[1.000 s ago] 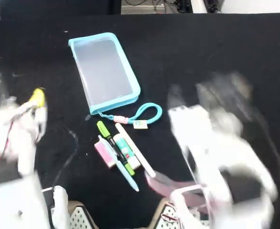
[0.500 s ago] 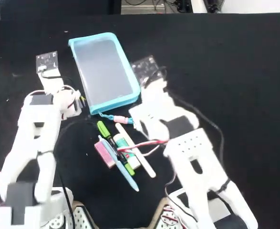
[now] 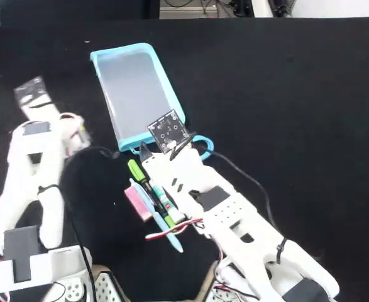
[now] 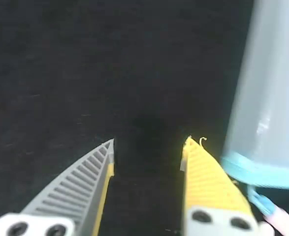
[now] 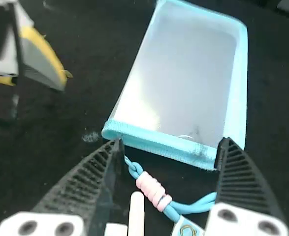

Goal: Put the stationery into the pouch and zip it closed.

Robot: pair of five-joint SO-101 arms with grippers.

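1. Jaws on both arms stood empty, the right wide open and the left partly open.
2. The right jaws had swung from the pouch's (image 3: 137, 94) side to hang over its near end and strap (image 5: 149, 186).
3. The left jaws had drawn away from the pouch, over the bare black surface (image 4: 60, 73).
4. The pens (image 3: 148, 189) lay outside the pouch, just beside the strap.

Your black tabletop (image 3: 310, 94) spreads wide out toward 3 o'clock, and up at 12 o'clock you've got pale floor (image 3: 187, 12) with dark cables (image 3: 237, 7) past its edge.
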